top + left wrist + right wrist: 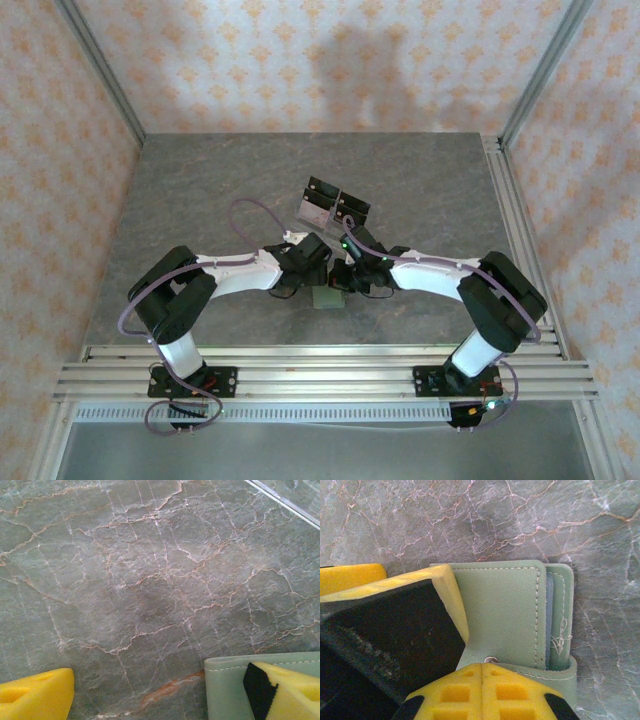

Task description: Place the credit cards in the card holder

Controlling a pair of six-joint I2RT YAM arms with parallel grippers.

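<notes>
Broadly, the grey marbled desk (200, 200) carries a clear stand (333, 208) with black tops; what its cells hold is too small to tell. Nearer the arms the green card holder (505, 610) lies flat, a thin bluish edge showing in its pocket. The left tool (160, 685) stands spread, one finger over the holder's corner. The right tool (482, 672) is pressed together beside the snap (491, 659).

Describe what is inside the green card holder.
A thin bluish-grey edge shows in the slot of the card holder; its front flap covers the rest, so cards inside cannot be seen.
</notes>
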